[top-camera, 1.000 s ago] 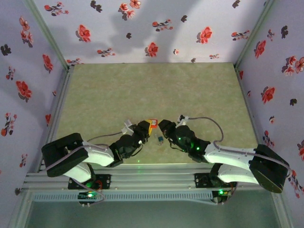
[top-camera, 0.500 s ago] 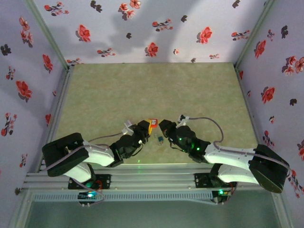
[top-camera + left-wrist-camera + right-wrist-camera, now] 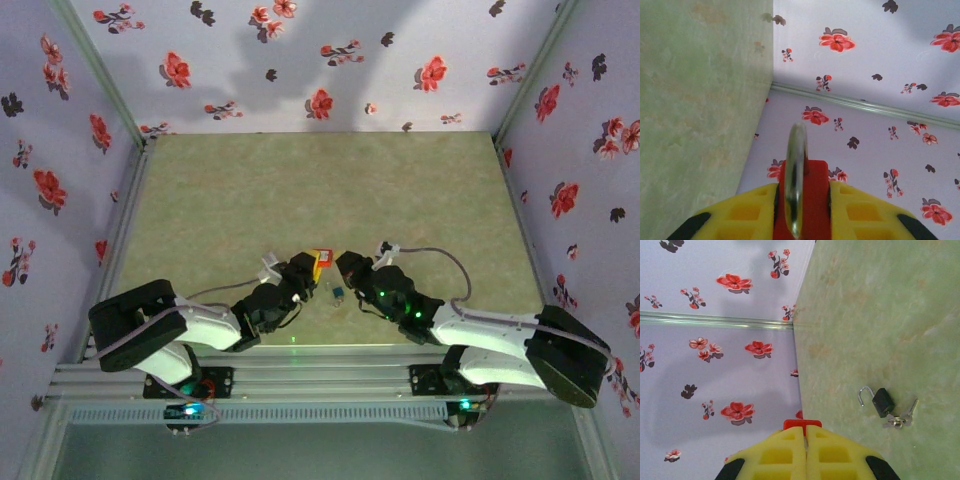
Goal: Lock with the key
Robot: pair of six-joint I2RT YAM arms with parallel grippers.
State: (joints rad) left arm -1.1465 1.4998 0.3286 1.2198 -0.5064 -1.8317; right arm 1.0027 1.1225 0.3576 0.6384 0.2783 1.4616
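Green mottled table top [image 3: 320, 180], top view. Noted a small black padlock [image 3: 337, 292] lying on it close to the near edge, about halfway along. Found the left gripper [image 3: 312, 266] and the right gripper [image 3: 344, 265] well above the table just behind the padlock, tips almost meeting.

Left wrist view. Recorded the left gripper [image 3: 802, 210] clamped on a red block with a silver metal loop [image 3: 816, 192]: yellow fingers [image 3: 740, 215] against both sides of the block, loop edge-on at its front. Cannot tell what the block is. Lilac flowered walls [image 3: 865, 100] behind.

Right wrist view. Recorded the right gripper [image 3: 805, 432] with its fingers pressed together, a thin silvery thing seen between them; a red edge [image 3: 802, 424] just past the tips. Saw the padlock [image 3: 883, 401] flat on the table, silver shackle swung open, a bunch of silver keys [image 3: 901, 419] touching its body at the end away from the shackle. Cannot tell whether a key sits in the keyhole.
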